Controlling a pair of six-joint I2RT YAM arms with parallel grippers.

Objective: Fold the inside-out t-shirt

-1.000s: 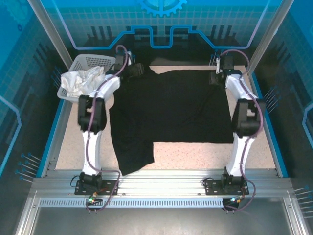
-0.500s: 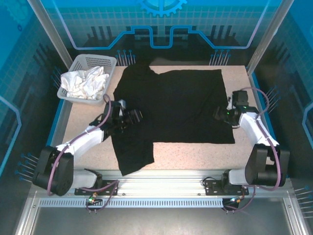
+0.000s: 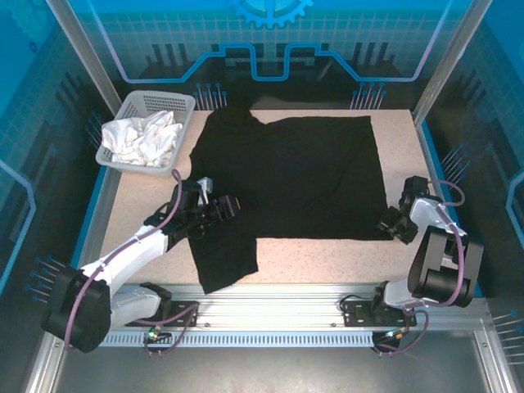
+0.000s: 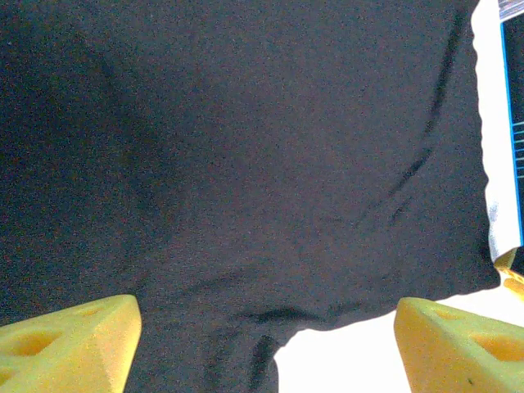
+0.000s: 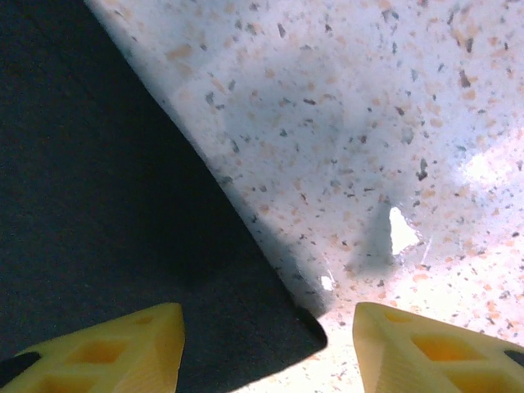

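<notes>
While left gripper (image 3: 226, 205) hovers with jaws apart over left edge of shirt (image 3: 295, 176), right gripper (image 3: 388, 223) is about half open, at shirt's near-right corner. Shirt black, flat. Long side runs across table (image 3: 344, 258) left to right. One narrow part reaches toward near edge on left. Which end is collar, cannot tell. Table speckled beige. Basket (image 3: 155, 100) with white cloth (image 3: 139, 139) at far left. Walls (image 3: 33, 164) blue.

White arms (image 3: 135, 248), black joints (image 3: 434, 274), purple cables (image 3: 175, 192)
</notes>
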